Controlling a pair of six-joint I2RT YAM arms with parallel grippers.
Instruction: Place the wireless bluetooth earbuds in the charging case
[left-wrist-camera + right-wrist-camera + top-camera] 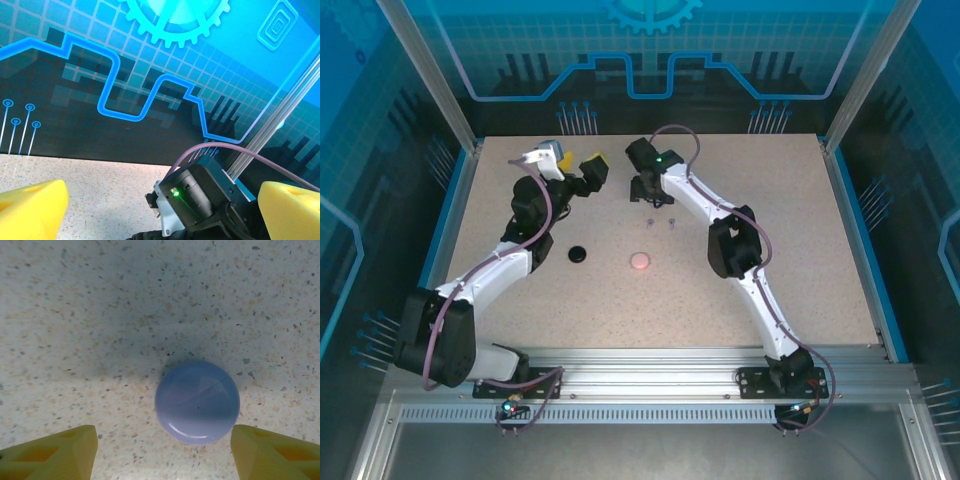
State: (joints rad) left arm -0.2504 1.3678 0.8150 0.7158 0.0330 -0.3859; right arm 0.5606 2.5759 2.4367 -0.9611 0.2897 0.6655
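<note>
Hovering with fingers (50, 452) apart, the right gripper (162, 455) has the seemingly closed purple round case (197, 401) just ahead between them, the wide-open left gripper (162, 210) farther off.

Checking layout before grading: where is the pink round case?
Top view: the pink round case lies centrally on the table, right of the black round case, nearer the arm bases than the right hand.

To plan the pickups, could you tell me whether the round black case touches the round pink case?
Apart: the top view shows bare table between the round black case and the round pink case.
</note>
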